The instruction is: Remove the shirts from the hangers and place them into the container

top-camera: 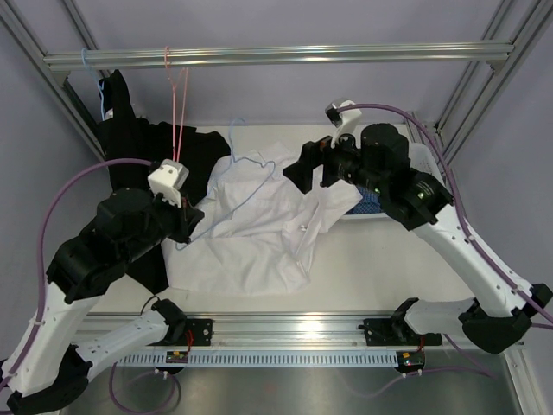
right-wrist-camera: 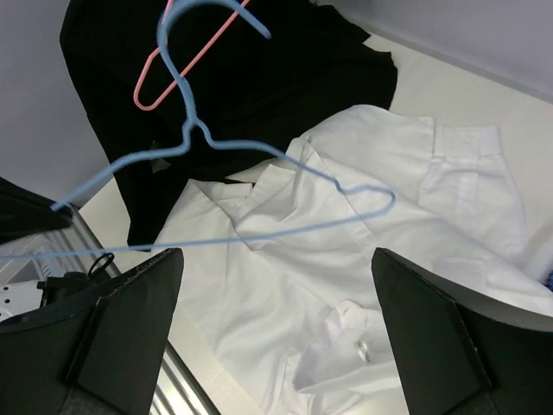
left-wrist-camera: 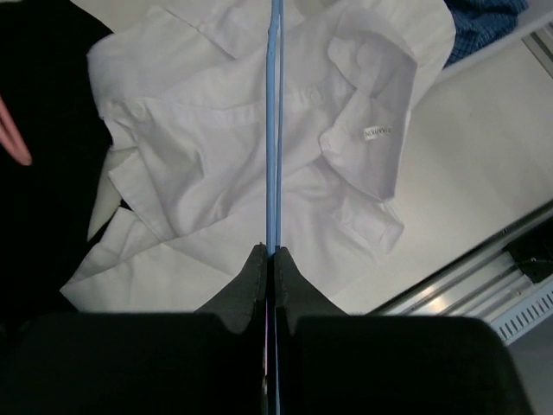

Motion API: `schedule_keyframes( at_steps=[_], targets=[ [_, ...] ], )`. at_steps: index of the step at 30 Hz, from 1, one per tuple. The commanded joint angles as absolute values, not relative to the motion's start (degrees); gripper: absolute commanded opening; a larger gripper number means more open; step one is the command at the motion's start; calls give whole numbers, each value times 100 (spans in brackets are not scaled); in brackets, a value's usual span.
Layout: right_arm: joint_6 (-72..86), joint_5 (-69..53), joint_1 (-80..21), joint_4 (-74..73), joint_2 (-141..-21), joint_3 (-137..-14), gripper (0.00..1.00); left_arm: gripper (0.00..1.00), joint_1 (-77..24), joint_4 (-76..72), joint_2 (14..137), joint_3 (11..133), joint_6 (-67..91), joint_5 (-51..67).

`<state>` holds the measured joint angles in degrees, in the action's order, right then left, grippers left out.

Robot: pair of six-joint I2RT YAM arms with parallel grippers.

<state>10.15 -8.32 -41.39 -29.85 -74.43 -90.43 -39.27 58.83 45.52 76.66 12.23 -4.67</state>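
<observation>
Top view, left claw: your left gripper (top-camera: 183, 226) is pinched tight on the wire of the light blue hanger (top-camera: 251, 169), by the worktop's (top-camera: 389, 268) left side.
Top view, right claw: your right gripper (top-camera: 311, 175) stands wide and holds nothing, above the far-right part of the white shirt (top-camera: 259, 229).
Top view, shirts: the white shirt lies spread mid-worktop, reaching toward the near edge. The black shirt (top-camera: 138, 147) is heaped along the left side, touching it.
Top view, container: the container (top-camera: 425, 156) sits at the right edge, mostly hidden by your right arm. The blue check shirt (top-camera: 370, 205) shows at its near end.
Top view, pink hanger: the pink hanger (top-camera: 177, 104) hangs bare from the rail (top-camera: 276, 56).
Left wrist view, grip: the jaws meet on the light blue hanger (left-wrist-camera: 274, 130), whose wire runs straight out over the white shirt (left-wrist-camera: 216, 156). The blue check shirt (left-wrist-camera: 484, 22) is at the upper right.
Right wrist view, claw: the jaws are far apart with nothing between them. The light blue hanger (right-wrist-camera: 259, 156) is raised over the white shirt (right-wrist-camera: 389, 225); you cannot tell whether they touch. The black shirt (right-wrist-camera: 294, 78) and pink hanger (right-wrist-camera: 151, 82) lie beyond.
</observation>
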Motion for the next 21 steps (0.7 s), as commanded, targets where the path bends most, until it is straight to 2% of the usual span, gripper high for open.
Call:
schedule_keyframes(
  at_steps=[1, 8, 17, 21],
  targets=[
    [844, -107, -4184, -3155, -6979, -8720, 99, 0, -3929, 5635, 4447, 8243, 1204, -1247],
    [993, 211, -4184, -3155, -6566, -8095, 100, 0, -3868, 4642, 5211, 8832, 907, -2513],
    [1265, 158, -4192, -3050, -6039, -7436, 99, 0, -3376, 3867, 6643, 10123, 869, -2321],
    [1327, 211, -4184, -3067, -5907, -7278, 99, 0, -2832, 3832, 6855, 10021, 1265, -2127]
  ],
)
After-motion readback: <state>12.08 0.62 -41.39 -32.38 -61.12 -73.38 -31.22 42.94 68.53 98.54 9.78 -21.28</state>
